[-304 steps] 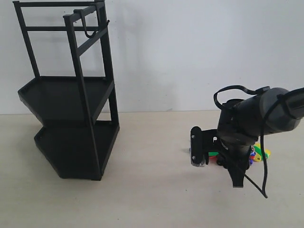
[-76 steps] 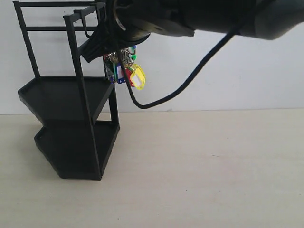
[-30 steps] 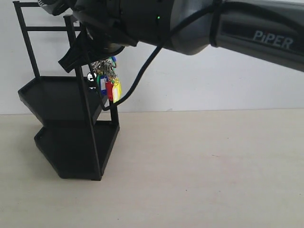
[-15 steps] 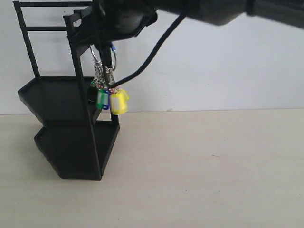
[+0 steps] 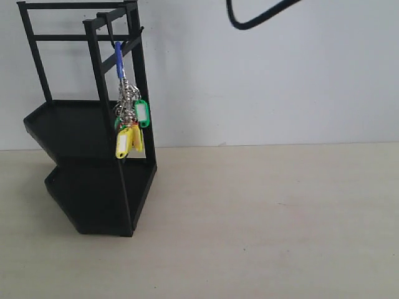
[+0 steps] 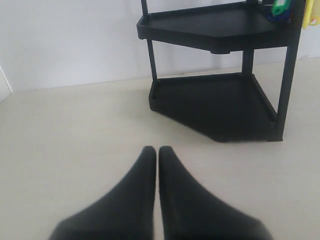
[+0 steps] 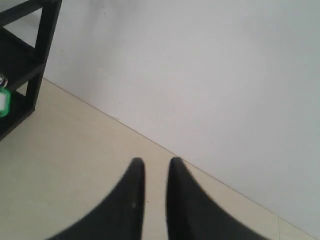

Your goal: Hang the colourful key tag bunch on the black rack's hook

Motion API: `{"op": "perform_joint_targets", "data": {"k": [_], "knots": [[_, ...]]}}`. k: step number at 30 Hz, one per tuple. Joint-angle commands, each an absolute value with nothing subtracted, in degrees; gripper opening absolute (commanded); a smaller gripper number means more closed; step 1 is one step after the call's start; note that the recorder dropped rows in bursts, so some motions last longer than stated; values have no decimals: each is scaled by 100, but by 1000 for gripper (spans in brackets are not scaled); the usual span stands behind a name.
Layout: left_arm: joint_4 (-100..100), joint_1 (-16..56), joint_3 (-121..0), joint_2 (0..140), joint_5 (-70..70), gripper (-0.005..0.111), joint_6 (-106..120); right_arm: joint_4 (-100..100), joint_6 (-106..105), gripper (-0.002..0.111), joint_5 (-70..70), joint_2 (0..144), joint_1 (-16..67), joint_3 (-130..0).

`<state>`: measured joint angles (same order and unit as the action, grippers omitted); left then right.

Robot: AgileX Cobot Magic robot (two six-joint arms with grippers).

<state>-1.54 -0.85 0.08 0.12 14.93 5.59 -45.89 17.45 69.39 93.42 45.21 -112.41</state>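
The colourful key tag bunch [image 5: 128, 121] hangs free from the hook [image 5: 111, 32] on the top bar of the black rack [image 5: 81, 128], held by nothing. Its blue-sleeved ring [image 5: 118, 59] sits over the hook, with green and yellow tags dangling beside the upper tray. Neither gripper shows in the exterior view. In the left wrist view my left gripper [image 6: 157, 150] is shut and empty, low over the table, facing the rack [image 6: 215, 100]. My right gripper [image 7: 156, 162] is open with nothing between its fingers, and a green tag [image 7: 4, 102] shows at the frame edge.
A loop of black cable [image 5: 249, 18] hangs in at the top of the exterior view. A white wall stands behind the beige table [image 5: 262, 218]. The rack occupies the left side of the table.
The right arm let go of the tag bunch and pulled up out of the exterior view. The bunch now hangs on the hook by its ring, tags swinging lower.
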Motion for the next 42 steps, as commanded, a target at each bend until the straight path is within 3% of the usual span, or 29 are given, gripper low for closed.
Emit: {"op": "perform_joint_targets", "data": {"k": [1, 14, 28, 42], "knots": [[-134, -78, 0, 0, 1456, 4, 555, -4557, 1655, 0, 6996, 8562, 4504, -10565], [-134, -78, 0, 0, 1456, 4, 555, -6397, 3039, 0, 6996, 4742, 4504, -6892], [-134, -78, 0, 0, 1456, 4, 555, -6122, 3167, 0, 6996, 3085, 4512, -6801], [-134, -78, 0, 0, 1456, 4, 555, -6087, 3167, 0, 6996, 2857, 4535, -6801]]}}
